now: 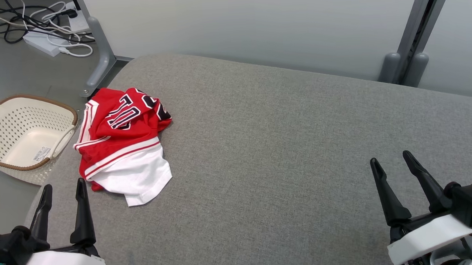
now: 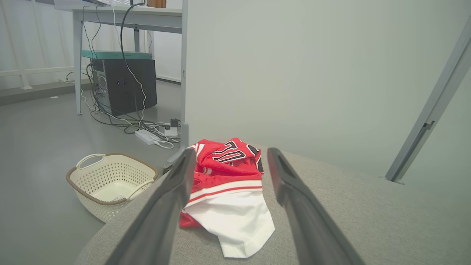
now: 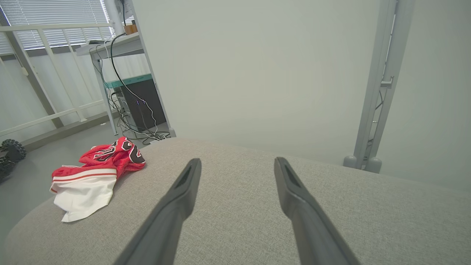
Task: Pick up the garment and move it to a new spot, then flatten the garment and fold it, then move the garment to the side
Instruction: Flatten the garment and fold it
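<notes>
A grey padded surface (image 1: 286,146) carries a crumpled red-and-white garment (image 1: 124,143) near its left edge. The left gripper (image 1: 62,192) and right gripper (image 1: 393,164) hover apart from it, fingers spread wide, holding nothing.

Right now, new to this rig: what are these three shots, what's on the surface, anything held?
It is a wheeled robot with two arms, each ending in a two-fingered claw. The head view looks down from its head: left claw lower left, right claw lower right. The other two pictures come from cameras on each wrist, looking along that claw's fingers. On the grey padded surface lies a crumpled red and white jersey, near its left edge. A cream basket sits on the floor beside it. Both claws are open and hold nothing.
</notes>
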